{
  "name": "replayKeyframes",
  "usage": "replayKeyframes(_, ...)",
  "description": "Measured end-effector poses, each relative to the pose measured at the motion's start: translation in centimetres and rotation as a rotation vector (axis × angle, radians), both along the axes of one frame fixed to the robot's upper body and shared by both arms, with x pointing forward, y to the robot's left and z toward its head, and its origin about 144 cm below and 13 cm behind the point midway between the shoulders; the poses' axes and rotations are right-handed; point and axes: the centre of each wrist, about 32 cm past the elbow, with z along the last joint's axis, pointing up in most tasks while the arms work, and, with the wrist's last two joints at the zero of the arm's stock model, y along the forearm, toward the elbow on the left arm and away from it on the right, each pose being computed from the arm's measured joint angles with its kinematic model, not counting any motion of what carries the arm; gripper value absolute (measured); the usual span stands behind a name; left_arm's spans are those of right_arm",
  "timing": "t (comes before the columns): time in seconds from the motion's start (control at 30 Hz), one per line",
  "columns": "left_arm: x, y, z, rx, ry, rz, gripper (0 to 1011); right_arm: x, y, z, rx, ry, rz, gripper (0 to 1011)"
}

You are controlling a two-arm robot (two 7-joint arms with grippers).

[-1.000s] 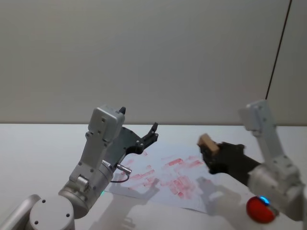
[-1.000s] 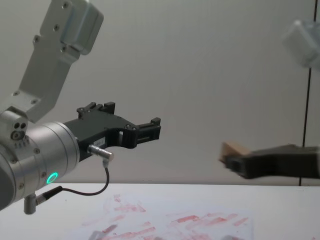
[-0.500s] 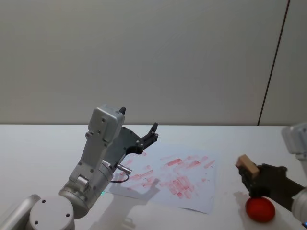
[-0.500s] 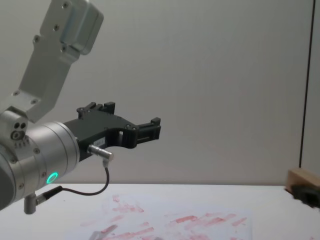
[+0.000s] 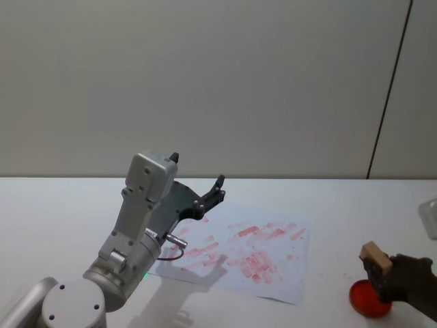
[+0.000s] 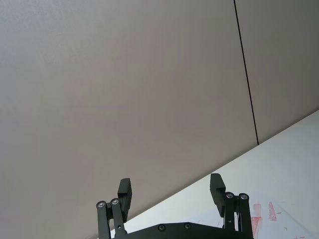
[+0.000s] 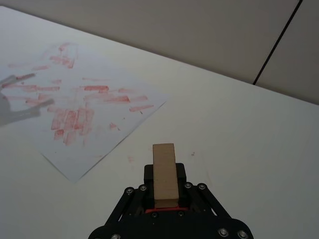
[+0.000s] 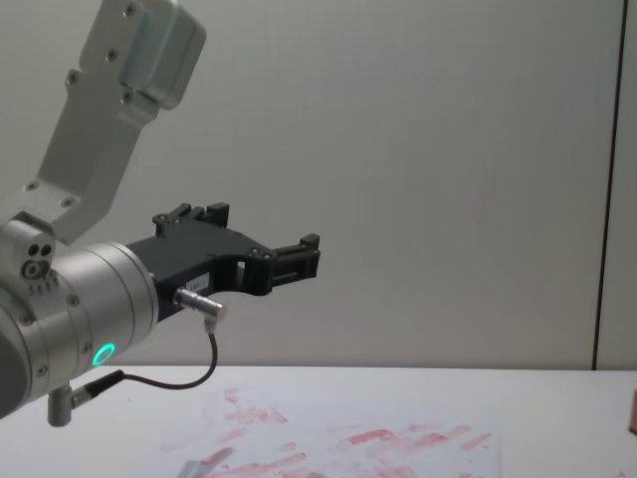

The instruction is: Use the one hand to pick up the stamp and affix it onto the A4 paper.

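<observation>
Plain grey wall panels with a thin dark vertical seam rise behind a white tabletop (image 5: 61, 205). From the head camera, the right hand, a black angular claw gripper (image 5: 382, 270), sits low at the right edge and is clamped on the small tan wooden stamp block (image 5: 375, 257), which stands tilted between its fingers. Directly beneath that gripper lies a round red ink pad (image 5: 369, 298). Well off to the gripper's left lies the white A4 paper sheet smeared with red-pink rectangular marks (image 5: 239, 260). The left black claw gripper on its silver cylindrical wrist (image 5: 213, 195) hangs raised over the sheet's near-left corner, its fingers spread apart and holding nothing.

The left wrist camera looks along the left gripper (image 6: 172, 191): two black fingers (image 6: 124, 191) stand wide apart against the wall, with a corner of the marked paper (image 6: 266, 216) beyond one of them.

The right wrist camera shows the stamp (image 7: 164, 175) upright in the right gripper (image 7: 164, 191), a strip of red showing just under it. The paper (image 7: 75, 107) lies ahead and to one side, clear of the gripper.

From the chest camera, the left gripper (image 8: 299, 257) points forward, high above the paper (image 8: 328, 438); a ring on its wrist glows green (image 8: 103, 354).
</observation>
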Motion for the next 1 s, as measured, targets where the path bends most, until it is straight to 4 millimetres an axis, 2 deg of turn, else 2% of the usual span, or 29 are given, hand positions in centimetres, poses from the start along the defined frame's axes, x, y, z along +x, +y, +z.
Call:
replayKeyframes(0.67, 0.0, 0.0, 0.0, 0.000, 0.000, 0.000, 1003, 0.0, 0.2, -2.1, -0.062, 0.072, -0.002, 238)
replayKeyframes(0.97, 0.0, 0.0, 0.0, 0.000, 0.000, 0.000, 1002, 0.1, 0.3, -2.4, -0.071, 0.079, 0.001, 555)
replayKeyframes(1.0, 0.0, 0.0, 0.0, 0.000, 0.000, 0.000, 1003, 0.1, 0.3, -2.4, -0.071, 0.079, 0.001, 555)
